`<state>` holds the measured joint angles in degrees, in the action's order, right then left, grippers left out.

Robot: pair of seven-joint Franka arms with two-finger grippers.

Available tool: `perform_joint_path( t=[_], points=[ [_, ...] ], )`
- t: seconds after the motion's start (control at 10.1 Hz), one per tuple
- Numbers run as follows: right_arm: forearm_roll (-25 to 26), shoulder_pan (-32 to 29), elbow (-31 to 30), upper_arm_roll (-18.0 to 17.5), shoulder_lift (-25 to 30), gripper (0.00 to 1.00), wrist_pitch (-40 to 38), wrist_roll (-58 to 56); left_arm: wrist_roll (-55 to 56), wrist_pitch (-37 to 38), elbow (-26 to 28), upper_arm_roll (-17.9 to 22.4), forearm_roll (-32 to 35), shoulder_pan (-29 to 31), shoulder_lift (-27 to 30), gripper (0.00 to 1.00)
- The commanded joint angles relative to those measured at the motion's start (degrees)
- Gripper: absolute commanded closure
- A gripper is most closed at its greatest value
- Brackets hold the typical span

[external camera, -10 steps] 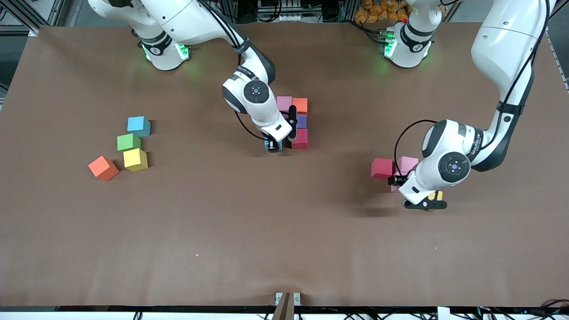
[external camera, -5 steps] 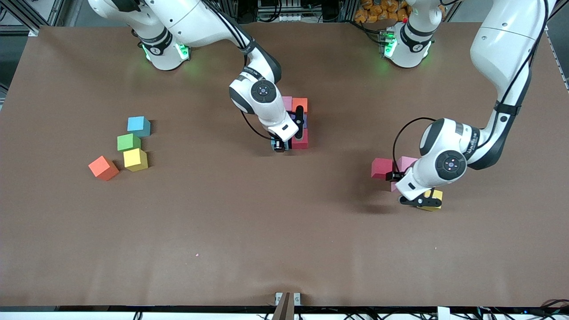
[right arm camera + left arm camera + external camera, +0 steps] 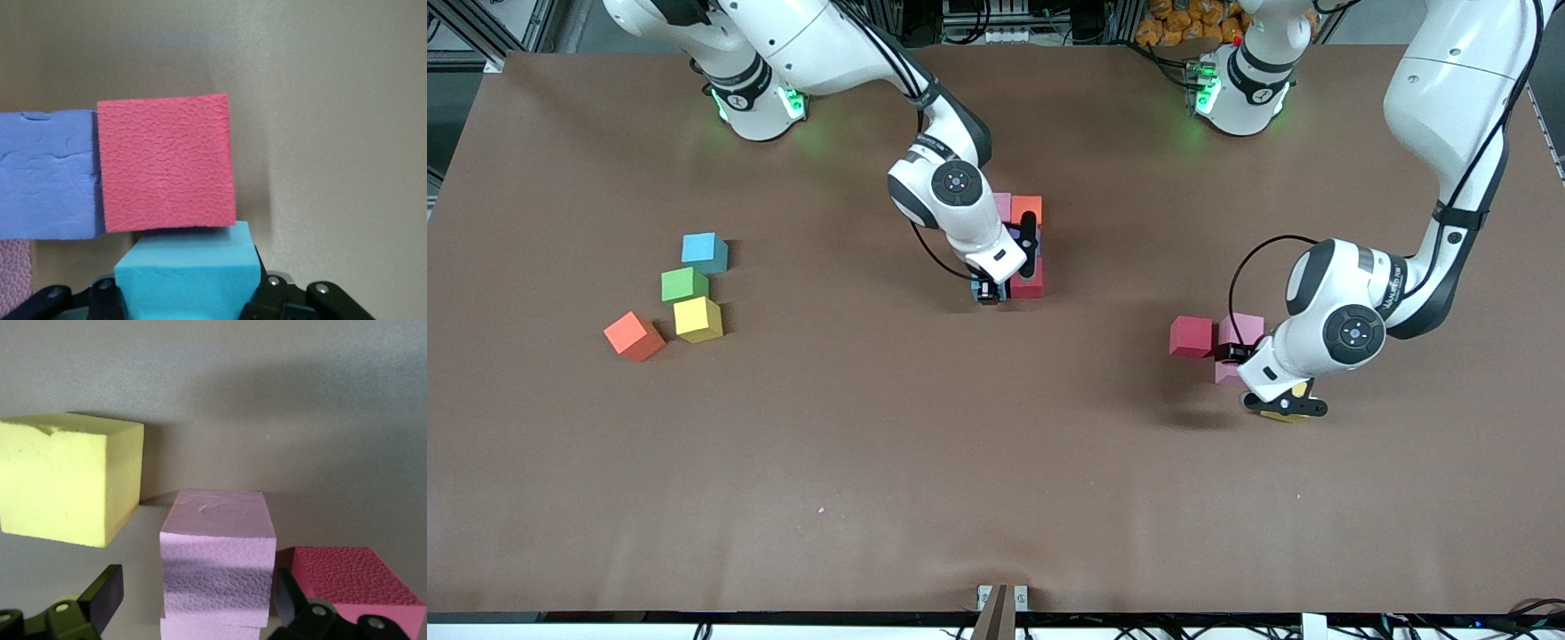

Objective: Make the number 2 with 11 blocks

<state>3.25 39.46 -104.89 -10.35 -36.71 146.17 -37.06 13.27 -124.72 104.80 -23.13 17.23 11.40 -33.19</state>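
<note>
The partial number 2 stands mid-table: a pink block [image 3: 1000,205], an orange block [image 3: 1028,210], a purple block [image 3: 1032,240] and a red block [image 3: 1028,279]. My right gripper [image 3: 987,292] is shut on a light blue block [image 3: 187,273], held close against that red block [image 3: 165,163] on the side toward the right arm's end. My left gripper [image 3: 1258,380] is open, its fingers [image 3: 101,597] straddling a pink block [image 3: 218,553]. Beside it lie a yellow block [image 3: 67,480] and a red block [image 3: 353,580].
Toward the right arm's end lie loose cubes: light blue [image 3: 704,252], green [image 3: 684,284], yellow [image 3: 697,318] and orange [image 3: 633,336]. By the left hand are a red cube [image 3: 1192,336] and a second pink cube [image 3: 1242,327].
The right gripper carried the light blue block sideways up to the red block. The left hand shifted a little over the pink block, staying open.
</note>
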Motion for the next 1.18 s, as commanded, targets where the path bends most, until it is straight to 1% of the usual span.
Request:
perform_joint_path(
  t=[0.0,0.39,0.49,0.79,0.99,1.09],
  points=[
    [1.23,0.62,1.44,0.25,-1.08,0.77,-0.63,1.12,-0.44,-0.78,0.32,-0.51,-0.61,-0.23,-0.2,0.0],
    [1.06,1.94,1.52,0.33,-2.13,0.77,-0.54,1.55,-0.53,-0.87,0.23,-0.42,-0.44,-0.5,-1.08,0.0],
    [0.97,2.55,2.74,0.42,-3.01,0.76,-0.54,1.64,-0.53,-0.79,0.14,-0.42,-0.44,-0.33,-1.26,0.02],
    [0.97,2.82,3.28,0.6,-3.37,0.75,-0.54,1.56,-0.09,-0.78,-0.73,-0.42,-0.61,-0.24,-1.96,0.09],
    [1.06,2.82,3.28,0.77,-3.46,0.74,-0.63,1.47,-0.61,-0.78,-1.09,-0.34,-0.53,0.02,-2.05,0.19],
    [0.97,2.73,3.2,0.77,-3.46,0.67,-0.63,1.47,-0.62,-0.78,-1.7,-0.34,-0.53,0.11,-2.31,0.21]
  ],
)
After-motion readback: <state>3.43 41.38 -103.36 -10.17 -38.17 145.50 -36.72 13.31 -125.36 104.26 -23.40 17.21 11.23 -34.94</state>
